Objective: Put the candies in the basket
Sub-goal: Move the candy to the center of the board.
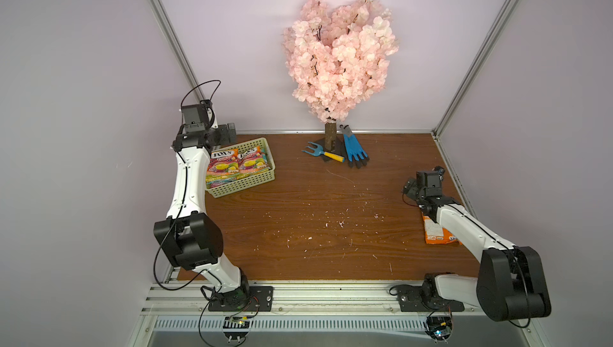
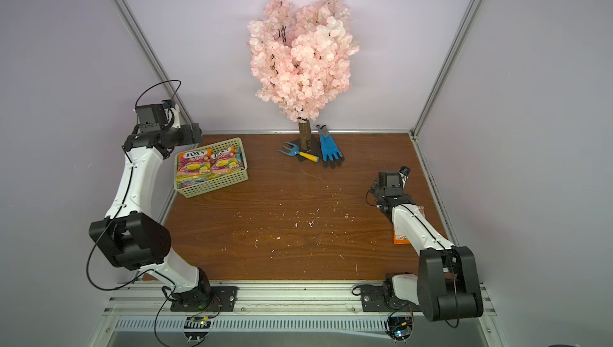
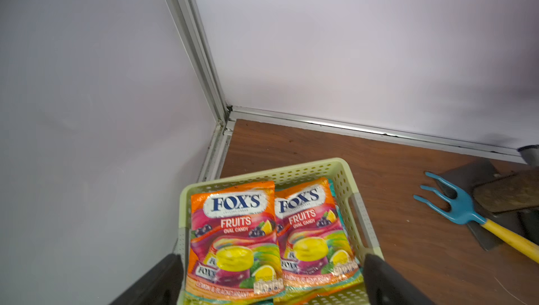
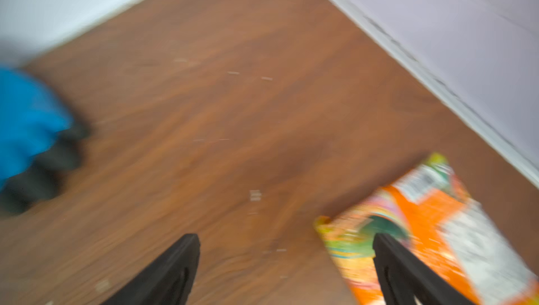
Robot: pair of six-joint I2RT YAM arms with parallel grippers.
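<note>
Wooden table (image 1: 315, 229), basket (image 1: 245, 185), candy bag (image 1: 433, 234), fork (image 1: 323, 153), gloves (image 1: 355, 149)

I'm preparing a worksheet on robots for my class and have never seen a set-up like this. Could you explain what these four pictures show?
Two white-and-black robot arms are bolted at the near edge of a wooden table; each ends in a two-fingered gripper. Two pictures look down on the whole scene from above. The other two come from cameras on the arms' wrists. At the far left stands a pale green basket holding FOX'S candy bags; the left gripper hangs open above it, holding nothing. One orange bag lies on the table by the right arm; the right gripper is open near it, in a blurred picture. At the back: a pink blossom tree, a blue garden fork and a blue glove.
</note>
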